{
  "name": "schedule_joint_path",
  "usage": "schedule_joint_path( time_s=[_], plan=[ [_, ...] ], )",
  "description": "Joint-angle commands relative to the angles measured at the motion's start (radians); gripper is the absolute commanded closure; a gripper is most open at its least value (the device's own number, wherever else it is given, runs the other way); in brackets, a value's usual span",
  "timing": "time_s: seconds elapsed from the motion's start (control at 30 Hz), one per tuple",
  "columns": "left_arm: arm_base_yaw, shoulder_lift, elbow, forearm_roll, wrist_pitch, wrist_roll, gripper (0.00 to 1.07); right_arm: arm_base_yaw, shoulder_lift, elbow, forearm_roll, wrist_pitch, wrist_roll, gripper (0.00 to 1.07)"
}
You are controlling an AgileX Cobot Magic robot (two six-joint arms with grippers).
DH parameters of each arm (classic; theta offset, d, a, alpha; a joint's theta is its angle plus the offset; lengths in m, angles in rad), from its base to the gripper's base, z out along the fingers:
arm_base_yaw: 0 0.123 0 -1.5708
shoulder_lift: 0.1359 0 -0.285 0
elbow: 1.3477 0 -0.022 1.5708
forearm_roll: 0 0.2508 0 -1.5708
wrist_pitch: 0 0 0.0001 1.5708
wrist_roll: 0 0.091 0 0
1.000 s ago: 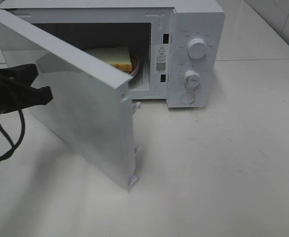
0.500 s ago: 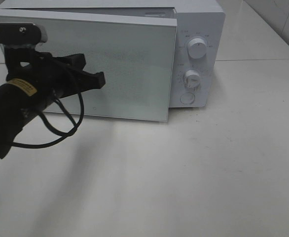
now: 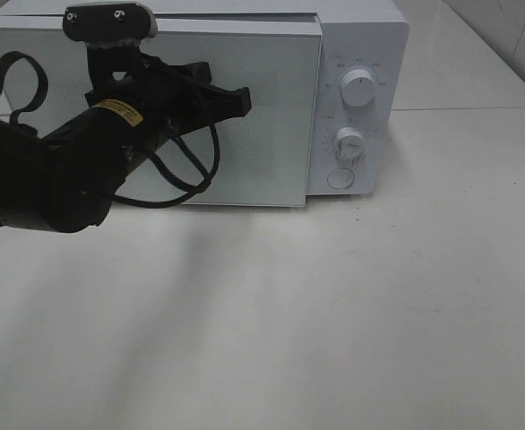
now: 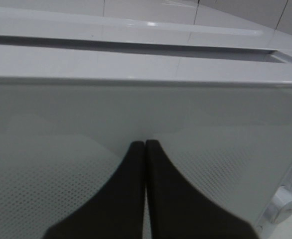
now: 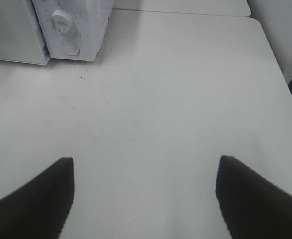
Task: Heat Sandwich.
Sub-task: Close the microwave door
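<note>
White surface | microwave door looks nearly shut; sandwich out of sight, presumably inside | left hand clenched, empty, tips against door | right hand spread, empty, above the surface | risk: a door not fully latched blocks heating; tips may skid on the smooth panel; upper dial not yet touched
</note>
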Motion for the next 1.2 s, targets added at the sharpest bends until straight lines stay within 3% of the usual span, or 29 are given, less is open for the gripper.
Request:
schedule_joint_path(
  time_s=[0.03,0.7,0.93,1.2],
  plan=[
    [-0.006,0.026,-0.069,-0.018,0.026,0.005,1.06,-0.007,-0.028,0.001,0.002,-0.006,0.003,0.32],
    [0.003,0.099,-0.195,-0.032,0.068,0.006,1.06,-0.007,-0.028,0.001,0.005,-0.006,-0.005,0.32],
    [0.002,0.148,-0.286,-0.03,0.098,0.004,1.06,-0.007,-0.028,0.001,0.005,-0.006,-0.004,0.32],
    [0.003,0.154,-0.292,-0.03,0.102,0.004,1.06,-0.007,-0.028,0.001,0.005,-0.006,-0.004,0.32]
  ],
)
